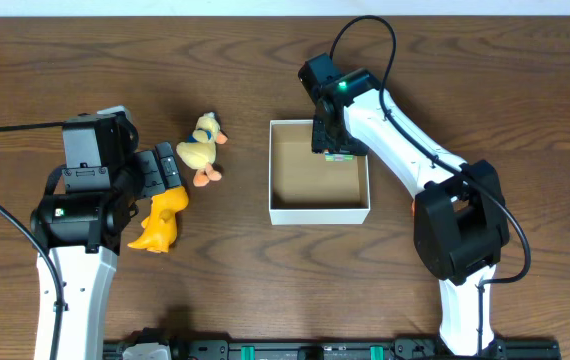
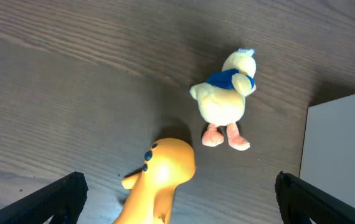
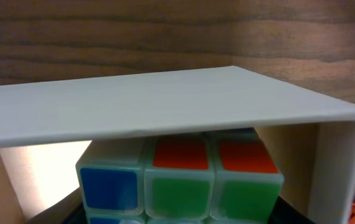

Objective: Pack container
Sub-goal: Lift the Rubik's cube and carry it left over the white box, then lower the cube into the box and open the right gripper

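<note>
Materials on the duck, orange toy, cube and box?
Duck: looks like plush fabric, fuzzy matte surface. Orange toy: likely smooth rubber or plastic, soft sheen. Cube: hard glossy plastic, translucent edges. Box: cardboard, seemingly; thin white walls, brown matte inside.

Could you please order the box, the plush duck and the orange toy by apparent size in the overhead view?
1. The container, clearly the largest.
2. The plush duck and the orange toy look about alike, so I would not rank them.
</note>
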Motion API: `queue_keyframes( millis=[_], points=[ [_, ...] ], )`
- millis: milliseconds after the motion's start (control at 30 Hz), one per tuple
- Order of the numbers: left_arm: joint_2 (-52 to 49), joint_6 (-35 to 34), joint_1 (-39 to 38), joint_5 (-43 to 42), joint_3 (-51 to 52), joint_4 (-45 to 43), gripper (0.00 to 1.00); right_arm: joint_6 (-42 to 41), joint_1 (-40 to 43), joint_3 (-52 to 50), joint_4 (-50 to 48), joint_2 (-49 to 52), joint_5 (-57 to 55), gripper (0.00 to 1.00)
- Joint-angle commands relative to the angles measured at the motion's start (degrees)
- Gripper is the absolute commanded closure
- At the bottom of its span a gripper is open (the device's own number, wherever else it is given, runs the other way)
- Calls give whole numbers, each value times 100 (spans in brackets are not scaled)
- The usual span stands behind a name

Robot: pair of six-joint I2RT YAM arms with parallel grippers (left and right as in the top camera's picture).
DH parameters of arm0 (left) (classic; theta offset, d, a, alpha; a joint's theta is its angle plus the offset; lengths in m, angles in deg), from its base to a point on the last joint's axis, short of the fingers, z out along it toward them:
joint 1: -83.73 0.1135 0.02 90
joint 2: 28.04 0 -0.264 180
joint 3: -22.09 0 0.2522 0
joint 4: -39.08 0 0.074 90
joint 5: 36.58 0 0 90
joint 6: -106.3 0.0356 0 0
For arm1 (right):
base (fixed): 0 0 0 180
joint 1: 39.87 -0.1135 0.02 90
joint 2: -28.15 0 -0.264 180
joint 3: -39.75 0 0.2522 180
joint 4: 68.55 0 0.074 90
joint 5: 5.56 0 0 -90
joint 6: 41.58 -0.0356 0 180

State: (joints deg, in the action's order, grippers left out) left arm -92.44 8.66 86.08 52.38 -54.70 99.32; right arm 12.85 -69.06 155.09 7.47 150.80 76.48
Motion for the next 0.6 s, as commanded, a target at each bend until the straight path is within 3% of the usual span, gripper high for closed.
queue_keyframes(
  millis=[0, 200, 500, 567],
  points=[
    [-2, 50, -13, 66, -127, 17, 2, -76, -11, -155, -52, 72, -63, 99],
    [-2, 50, -13, 68, -127, 20, 2, -76, -11, -437, -223, 76, -61, 96],
    [-2, 50, -13, 66, -127, 20, 2, -76, -9, -472, -264, 76, -61, 67],
    [-2, 50, -13, 68, -127, 20, 2, -52, -9, -472, -264, 79, -61, 57]
  ],
)
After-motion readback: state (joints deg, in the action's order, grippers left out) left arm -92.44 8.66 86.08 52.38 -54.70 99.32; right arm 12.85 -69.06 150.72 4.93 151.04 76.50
